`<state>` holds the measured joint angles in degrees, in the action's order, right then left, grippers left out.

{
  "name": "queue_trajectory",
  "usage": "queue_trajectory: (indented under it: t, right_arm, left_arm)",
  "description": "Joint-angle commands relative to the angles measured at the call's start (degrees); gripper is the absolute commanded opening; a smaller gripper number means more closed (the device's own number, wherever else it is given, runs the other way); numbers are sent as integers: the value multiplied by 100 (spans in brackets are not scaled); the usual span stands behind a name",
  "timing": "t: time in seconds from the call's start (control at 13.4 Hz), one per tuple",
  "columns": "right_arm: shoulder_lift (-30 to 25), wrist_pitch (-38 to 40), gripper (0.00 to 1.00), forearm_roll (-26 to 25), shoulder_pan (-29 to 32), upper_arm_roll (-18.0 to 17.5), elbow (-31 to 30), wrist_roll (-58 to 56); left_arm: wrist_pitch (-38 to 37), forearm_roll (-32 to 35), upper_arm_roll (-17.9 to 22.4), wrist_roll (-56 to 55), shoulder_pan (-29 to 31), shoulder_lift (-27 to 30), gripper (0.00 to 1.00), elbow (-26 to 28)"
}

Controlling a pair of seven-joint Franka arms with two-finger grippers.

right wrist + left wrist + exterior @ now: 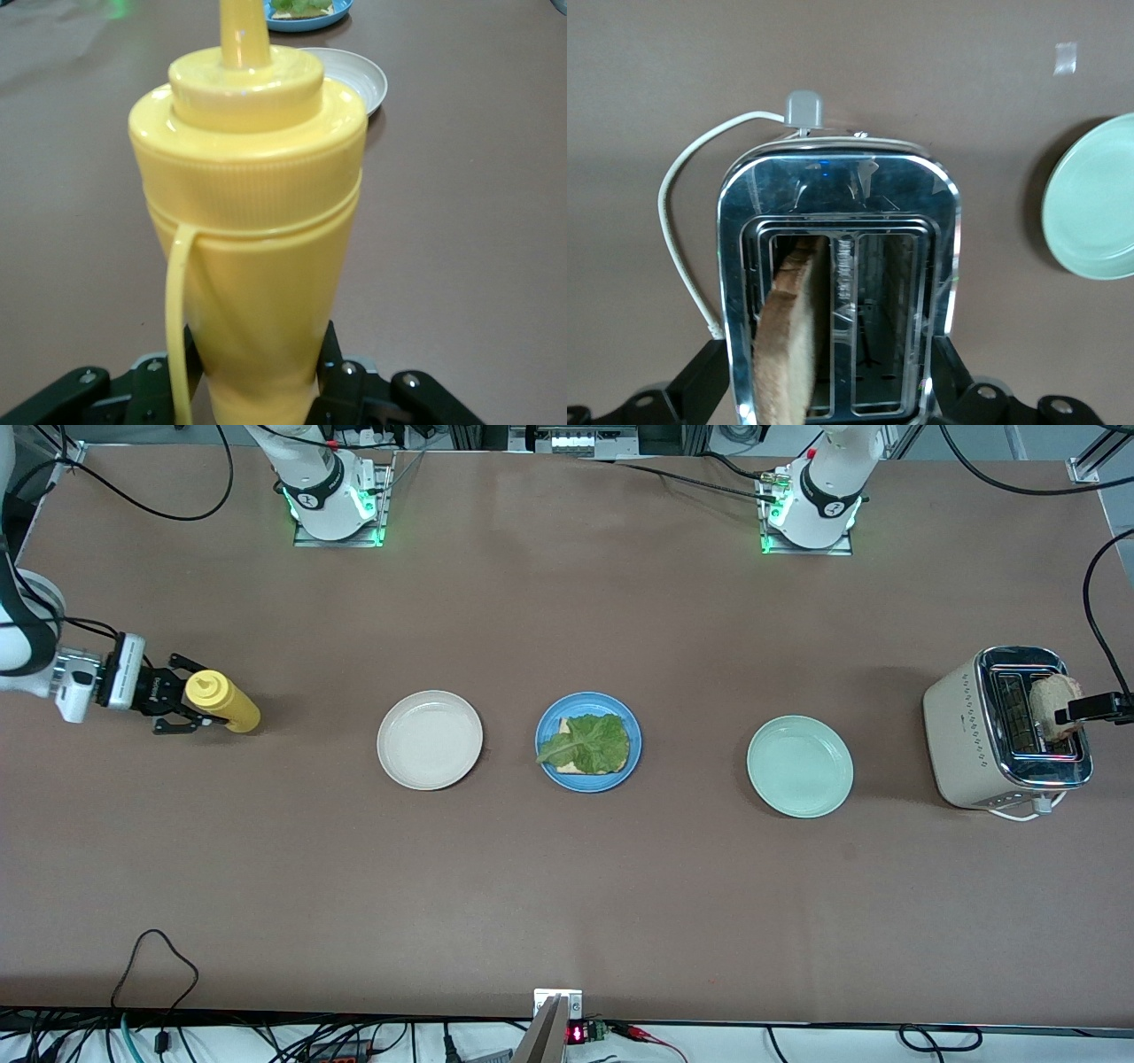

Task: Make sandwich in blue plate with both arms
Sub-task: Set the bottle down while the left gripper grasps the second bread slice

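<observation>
Spanning the whole scene, the brown table [567, 886] carries everything else. The toaster [1005, 731], cream with a chrome top, stands at the left arm's end of the table, a slice of bread [1052, 704] upright in one of its slots and its white cord [678, 239] trailing on the table beside it. The left gripper [1094, 708] hangs over the toaster with its fingers spread as wide as they go, one on each side of the toaster's top in the left wrist view, and nothing is held between them.

Three plates lie in a row across the middle of the table. The pale green plate [800, 766] is nearest the toaster; the cream plate [430, 740] is toward the right arm's end. Between them sits the blue plate [588, 741], holding a bread slice [580, 777] with a ruffled lettuce leaf [589, 742] spread over it, so only the edge of the slice shows.

At the right arm's end, the right gripper [177, 707] is clamped around the lower body of a yellow squeeze bottle [221, 701], which lies tipped with its nozzle [244, 31] pointing up and away from the cream plate.
</observation>
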<state>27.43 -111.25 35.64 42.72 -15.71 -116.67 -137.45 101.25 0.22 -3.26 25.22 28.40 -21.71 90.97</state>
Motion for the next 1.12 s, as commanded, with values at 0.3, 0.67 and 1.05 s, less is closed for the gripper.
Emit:
queue_trajectory:
  t: [0.3,0.67,1.05]
  right_arm:
    - [482,165,0,207,360,-143,205,-291]
    - [728,165,12,207,518,-143,285,-335]
    - [861,165,73,294,571,-134,311,-265]
  left_arm:
    - [-332,57,-70,597,245,-307,93,44]
    - [-395,48,-70,862,518,-316,30,52]
    - [-456,57,-105,862,518,-255,1,-18]
